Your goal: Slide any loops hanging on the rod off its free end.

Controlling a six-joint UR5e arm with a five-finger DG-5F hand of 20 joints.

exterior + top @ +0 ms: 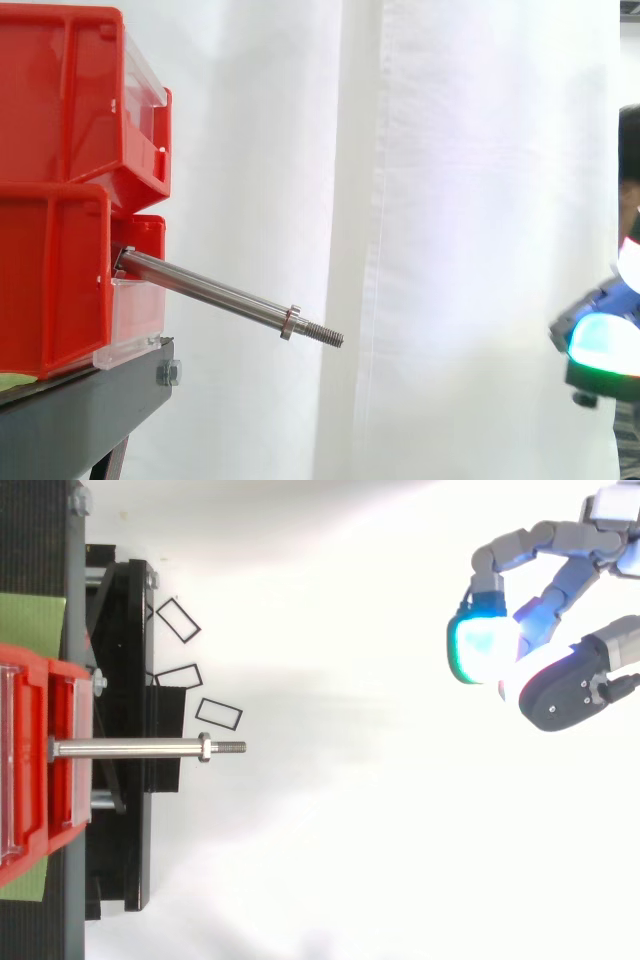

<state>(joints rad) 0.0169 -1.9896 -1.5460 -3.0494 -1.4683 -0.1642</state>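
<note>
Curled loosely, our hand point(565, 685) hovers at the far right with its fingertips point(480, 645) glowing cyan and green, and we see nothing held in it. Well apart from it, the steel rod point(215, 290) sticks out of the lower red bin point(50, 280) on the black stand point(85, 400), bare to its threaded tip. From above we see three black rectangular loops point(219, 713) lying below, near the stand.

The side camera sits close, level with the slim threaded-tip steel rod point(225, 294), looking across it at the white curtain point(450, 200). The top camera looks straight down, seemingly from farther off; both share the rod, the stacked red plastic bins point(60, 190) and the glowing-tipped hand point(565, 690).
</note>
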